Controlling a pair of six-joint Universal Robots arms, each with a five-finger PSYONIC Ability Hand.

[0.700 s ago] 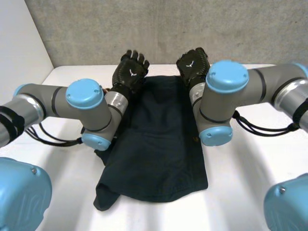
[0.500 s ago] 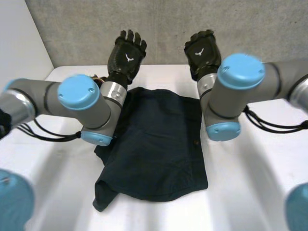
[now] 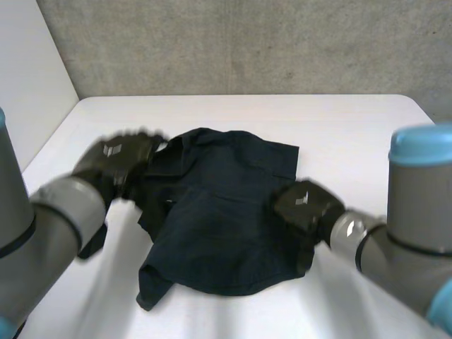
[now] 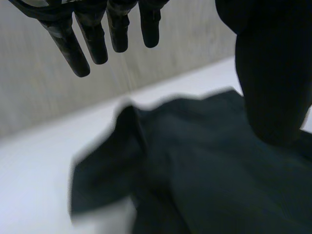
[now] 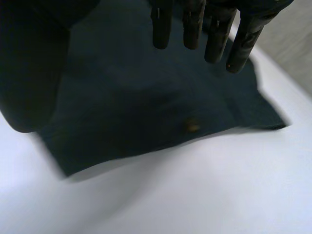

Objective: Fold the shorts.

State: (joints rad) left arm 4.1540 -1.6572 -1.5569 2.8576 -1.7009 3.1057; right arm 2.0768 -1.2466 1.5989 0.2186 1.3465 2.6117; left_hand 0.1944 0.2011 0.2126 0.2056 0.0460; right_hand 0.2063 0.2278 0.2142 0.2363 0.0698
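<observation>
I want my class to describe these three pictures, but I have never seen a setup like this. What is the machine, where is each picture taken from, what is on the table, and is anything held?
This is a robot with two arms at a white table. Each arm ends in a black hand. The wide picture is taken from a camera between and behind the arms, looking down. In it the left hand is at one side of the dark shorts, and the right hand is over the opposite edge. The other two pictures come from a camera on each wrist, looking along the palm, so that arm's own hand reaches in from above with the shorts beneath it. Both hands have straight fingers and hold nothing. The shorts lie loosely on the table.
</observation>
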